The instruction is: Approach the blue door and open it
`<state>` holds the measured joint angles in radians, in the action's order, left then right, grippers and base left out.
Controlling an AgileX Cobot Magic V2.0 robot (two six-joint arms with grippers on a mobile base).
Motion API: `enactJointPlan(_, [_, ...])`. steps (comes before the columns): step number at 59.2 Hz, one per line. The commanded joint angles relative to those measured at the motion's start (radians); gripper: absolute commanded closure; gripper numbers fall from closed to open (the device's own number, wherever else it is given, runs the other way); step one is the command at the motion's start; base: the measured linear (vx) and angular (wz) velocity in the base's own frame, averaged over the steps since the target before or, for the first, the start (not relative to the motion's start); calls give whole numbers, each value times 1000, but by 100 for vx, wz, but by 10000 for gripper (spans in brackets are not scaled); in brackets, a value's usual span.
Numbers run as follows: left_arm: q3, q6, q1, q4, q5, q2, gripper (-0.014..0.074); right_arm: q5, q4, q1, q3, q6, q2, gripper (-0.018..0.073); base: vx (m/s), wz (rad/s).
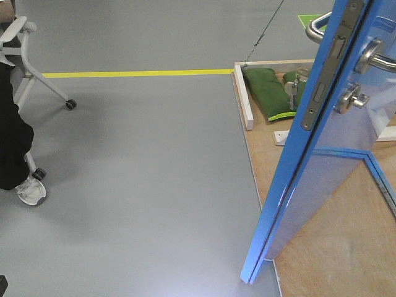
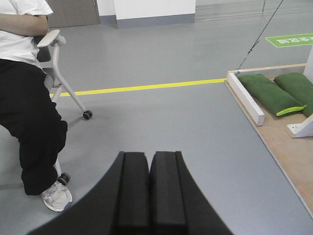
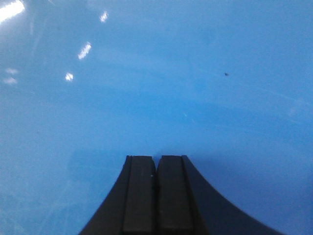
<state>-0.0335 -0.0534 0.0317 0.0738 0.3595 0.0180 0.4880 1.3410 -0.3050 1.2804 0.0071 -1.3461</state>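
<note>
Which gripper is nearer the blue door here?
Right. The right gripper faces the blue door close up, its panel filling that wrist view. The left gripper points at grey floor, with no door in its view.

Grey floor (image 1: 142, 185) with a yellow tape line (image 1: 136, 73) across it, seated person (image 2: 29, 122) in white top and black trousers on a castered chair (image 2: 63, 83) at left, two green sandbags (image 2: 268, 93) on a plywood base (image 2: 293, 152) beside a white wooden brace (image 2: 246, 98) at right, green floor sign (image 2: 289, 40) beyond.

Test lab: yellow floor line (image 1: 136, 73), sandbags (image 1: 267, 93) on plywood base (image 1: 334, 247).
</note>
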Motion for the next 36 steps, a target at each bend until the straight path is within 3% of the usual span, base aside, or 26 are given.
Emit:
enactJointPlan(1, [32,-4,1,2,-82,10,526,25,27,8,32,-17,22,564,0,0])
enactJointPlan(36, [32,-4,1,2,-82,10,526,25,27,8,32,-17,22,564,0,0])
